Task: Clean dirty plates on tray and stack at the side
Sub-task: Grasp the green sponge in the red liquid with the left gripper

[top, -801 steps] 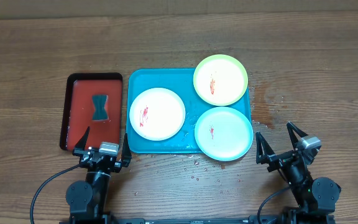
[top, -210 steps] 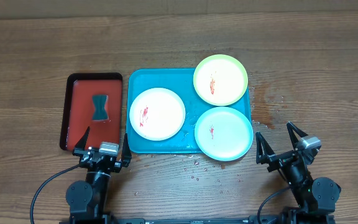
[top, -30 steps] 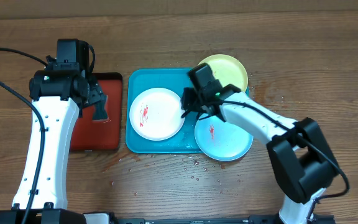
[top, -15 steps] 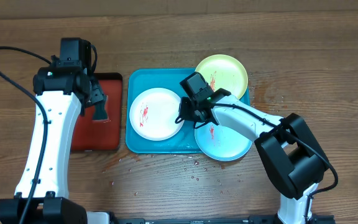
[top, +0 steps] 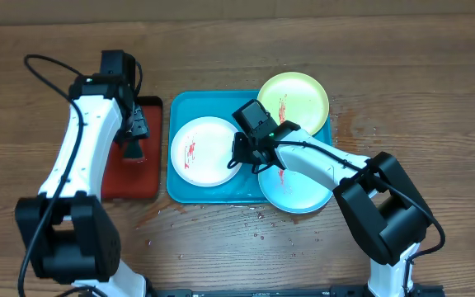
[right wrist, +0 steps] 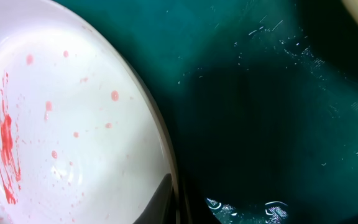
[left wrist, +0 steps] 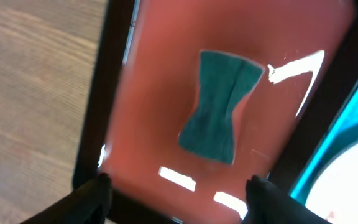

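Observation:
Three plates lie on the turquoise tray (top: pixel 213 103): a white plate (top: pixel 200 153) with red smears on the left, a yellow-green plate (top: pixel 299 99) at the back right and a mint plate (top: pixel 303 190) at the front right. My right gripper (top: pixel 239 155) is shut on the white plate's right rim. In the right wrist view the rim of that plate (right wrist: pixel 55 124) sits pinched between the fingertips (right wrist: pixel 166 196) at the gripper (right wrist: pixel 179 202). My left gripper (top: pixel 132 132) hangs open over a teal cloth (left wrist: pixel 219 102), with nothing between its fingers (left wrist: pixel 95 193).
The teal cloth (top: pixel 130 151) lies on a smaller red, black-rimmed tray (top: pixel 110 177) left of the turquoise one. Water drops spot the wooden table in front of the tray (top: pixel 258 219) and to its right. The tray floor (right wrist: pixel 278 93) beside the white plate is wet.
My right gripper slid left to the white plate's right edge and shut on its rim. The left arm shifted toward the back over the red tray and its jaws narrowed a little.

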You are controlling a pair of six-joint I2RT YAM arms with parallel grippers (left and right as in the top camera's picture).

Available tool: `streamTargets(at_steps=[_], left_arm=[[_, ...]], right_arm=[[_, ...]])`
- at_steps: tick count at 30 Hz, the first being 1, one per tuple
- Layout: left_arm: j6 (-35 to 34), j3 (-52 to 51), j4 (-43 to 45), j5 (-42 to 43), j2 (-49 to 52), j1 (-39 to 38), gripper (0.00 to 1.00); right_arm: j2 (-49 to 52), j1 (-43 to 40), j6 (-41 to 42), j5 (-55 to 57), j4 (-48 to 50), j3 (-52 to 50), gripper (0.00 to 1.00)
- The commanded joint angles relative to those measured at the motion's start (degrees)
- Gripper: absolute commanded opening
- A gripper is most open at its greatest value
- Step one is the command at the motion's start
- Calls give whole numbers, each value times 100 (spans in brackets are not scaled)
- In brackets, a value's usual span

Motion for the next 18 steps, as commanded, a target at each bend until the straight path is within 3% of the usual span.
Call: streamTargets(at_steps=[1,4,6,15,18], left_arm=[[424,63,212,177,354,-26,61],[411,63,415,212,621,-24,43],[413,63,511,334,772,-24,38],[129,63,452,660,1095,221,33],[525,52,525,1058,1099,415,32]], right_arm=[[87,33,2,103,24,96,4],[87,33,2,105,50,96,4],[87,33,2,118,50,96,4],[87,33,2,118,68,96,4],[87,33,2,120,68,96,4]])
